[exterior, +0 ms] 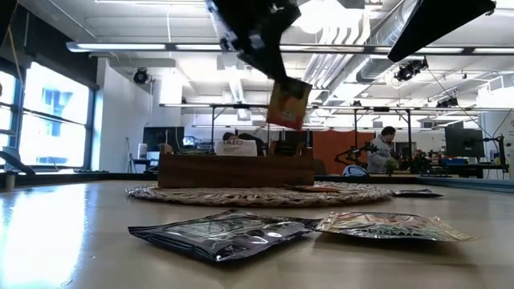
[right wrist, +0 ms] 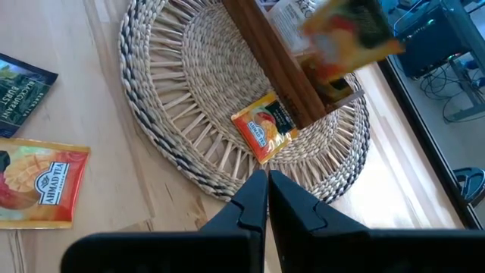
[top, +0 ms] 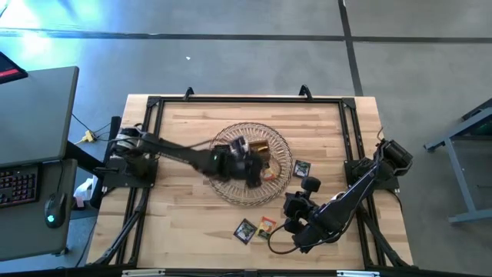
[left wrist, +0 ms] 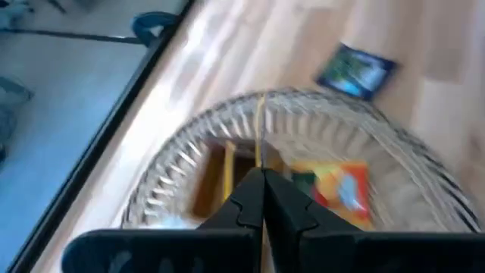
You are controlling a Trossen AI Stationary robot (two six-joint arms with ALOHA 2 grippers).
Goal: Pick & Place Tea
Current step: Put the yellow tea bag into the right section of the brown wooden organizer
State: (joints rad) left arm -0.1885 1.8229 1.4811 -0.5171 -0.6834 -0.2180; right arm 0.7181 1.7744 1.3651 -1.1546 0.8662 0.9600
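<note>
Tea sachets are lying scattered: an orange sachet (exterior: 288,103) is hanging in the air above the wicker basket (top: 231,138), pinched by the clenched fingers of the left gripper (exterior: 277,76), whose arm is hiding much of the wooden tray (exterior: 235,170) in the high view. Another orange one (right wrist: 264,125) is resting on the basket beside the tray. A dark sachet (top: 245,230) and an orange sachet (top: 266,227) are lying side by side on the near desk (top: 177,223); a further dark one (top: 302,168) is sitting right of the basket. The right gripper (right wrist: 267,193) is hovering near the basket's right edge, fingers pressed together, empty.
</note>
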